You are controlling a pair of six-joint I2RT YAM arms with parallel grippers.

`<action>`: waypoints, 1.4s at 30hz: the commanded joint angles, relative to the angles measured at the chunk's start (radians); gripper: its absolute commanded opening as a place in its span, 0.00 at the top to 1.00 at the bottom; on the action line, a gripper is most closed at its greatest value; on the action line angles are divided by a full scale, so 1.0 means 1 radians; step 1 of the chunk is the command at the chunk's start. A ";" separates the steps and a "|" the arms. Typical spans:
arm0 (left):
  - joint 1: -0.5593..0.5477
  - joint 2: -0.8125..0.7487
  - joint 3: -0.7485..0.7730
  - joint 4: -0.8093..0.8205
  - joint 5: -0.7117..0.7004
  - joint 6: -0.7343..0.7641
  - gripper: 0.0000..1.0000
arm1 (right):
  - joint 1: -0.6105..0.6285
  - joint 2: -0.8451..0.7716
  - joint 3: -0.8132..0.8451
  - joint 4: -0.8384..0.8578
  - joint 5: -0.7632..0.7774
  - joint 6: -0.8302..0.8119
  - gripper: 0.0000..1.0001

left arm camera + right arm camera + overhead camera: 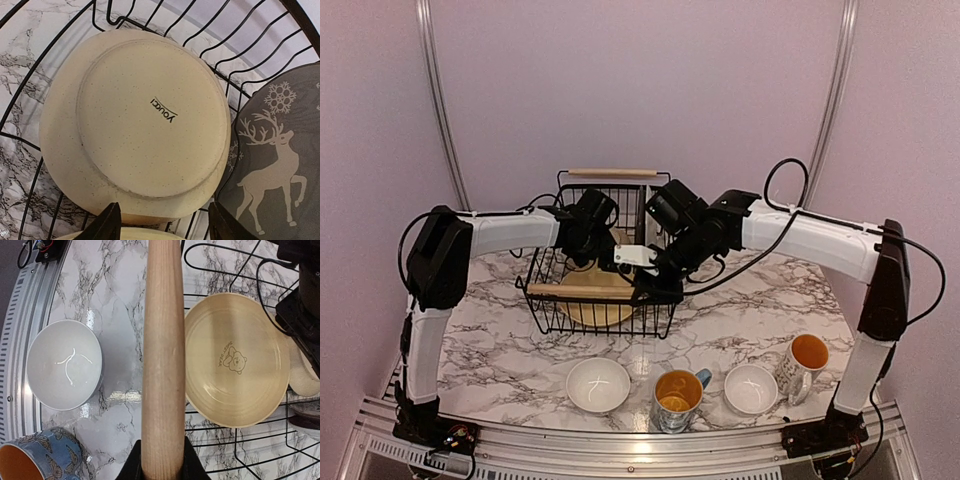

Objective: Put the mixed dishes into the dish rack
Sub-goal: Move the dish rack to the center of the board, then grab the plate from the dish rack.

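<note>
The dish rack (546, 312) stands mid-table, a black wire basket with two wooden rod handles. My right gripper (656, 286) (161, 460) is shut on the right end of its near handle (162, 340), with a finger pressed on each side of the rod. A pale yellow plate with a bear print (235, 360) (605, 308) lies in the rack. My left gripper (596, 258) (162, 225) hangs open inside the rack and holds nothing. It faces the underside of a cream plate (140, 120). A grey reindeer plate (280, 165) stands to that plate's right.
Along the near table edge stand a white bowl (598, 384) (64, 365), a blue butterfly mug (678, 397) (40, 455), a second white bowl (751, 388) and a white mug (804, 362). The rack's far handle (612, 172) lies near the back wall.
</note>
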 commanded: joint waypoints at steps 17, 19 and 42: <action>0.080 0.067 -0.045 -0.155 -0.051 -0.152 0.33 | 0.086 -0.017 -0.042 0.059 -0.150 0.004 0.83; 0.088 0.109 -0.007 -0.165 -0.034 -0.153 0.33 | 0.086 -0.020 -0.045 0.060 -0.159 0.001 0.83; 0.014 -0.173 -0.270 0.705 -0.119 0.215 0.32 | 0.087 -0.004 -0.065 0.059 -0.169 -0.010 0.84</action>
